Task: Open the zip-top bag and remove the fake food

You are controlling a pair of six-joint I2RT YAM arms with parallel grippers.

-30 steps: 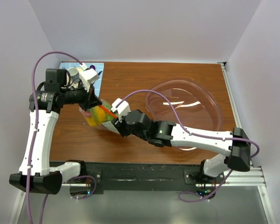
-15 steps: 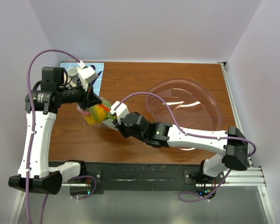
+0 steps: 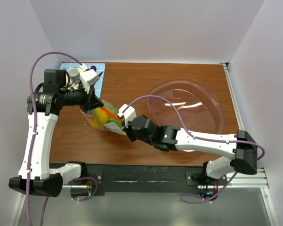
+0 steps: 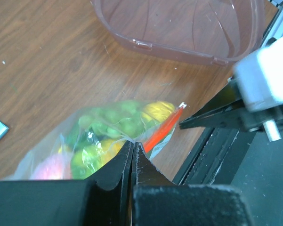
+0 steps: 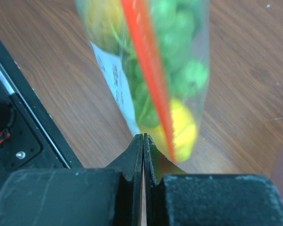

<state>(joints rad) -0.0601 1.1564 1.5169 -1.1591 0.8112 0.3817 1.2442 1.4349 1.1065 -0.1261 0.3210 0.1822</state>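
Top external view: zip-top bag (image 3: 102, 118) left of the clear bowl (image 3: 186, 84), fake food (image 3: 100, 116) inside. Left gripper (image 3: 94, 104) at the bag's side away from the bowl, right gripper (image 3: 118, 123) at the bowl side.

Left wrist view: jaws together, clamped on a fold of bag film; orange-red zip strip (image 4: 163, 132) toward the bowl.

Right wrist view: jaws together, near the bag's edge beside the strip.

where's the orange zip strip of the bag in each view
Top external: zip strip left of centre, on the zip-top bag.
Left wrist: strip at centre, slanting up to the right.
Right wrist: strip from top edge down past centre.
Shared landmark: yellow fake food by the strip's end, clearest in wrist views.
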